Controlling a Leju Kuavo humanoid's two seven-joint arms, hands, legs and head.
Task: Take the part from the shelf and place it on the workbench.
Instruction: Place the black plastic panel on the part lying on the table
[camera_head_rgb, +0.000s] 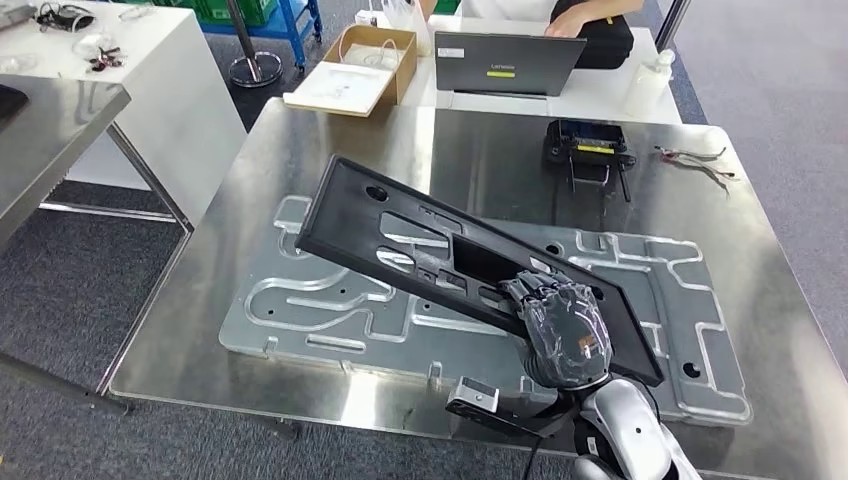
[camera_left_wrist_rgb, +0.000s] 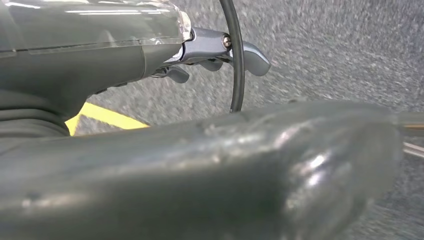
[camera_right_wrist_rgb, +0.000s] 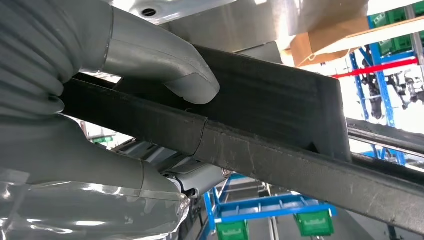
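Right arm comes up from 6 o'clock in head view, wrist bent fwd, right hand (camera_head_rgb: 558, 330) knuckles-up over the bench (camera_head_rgb: 330, 140). I see it clamped on the part (camera_head_rgb: 440, 250), a long black panel w/ cutouts. Wrist cam: thumb (camera_right_wrist_rgb: 165, 67) pressed on one face of the panel's edge, fingers (camera_right_wrist_rgb: 197, 180) curled under the other side, so a firm grasp. Part is tilted, far end raised toward 10 o'clock, near end at the hand around 5 o'clock; it hangs above the grey plate (camera_head_rgb: 320, 310) lying flat on the bench. Can't tell if the low edge touches the plate. Left hand (camera_left_wrist_rgb: 220, 52) hangs over grey carpet w/ a yellow line; fingers look loosely curled, nothing in them as far as I see, but can't tell for sure. Laptop (camera_head_rgb: 508, 62) at 12 o'clock.
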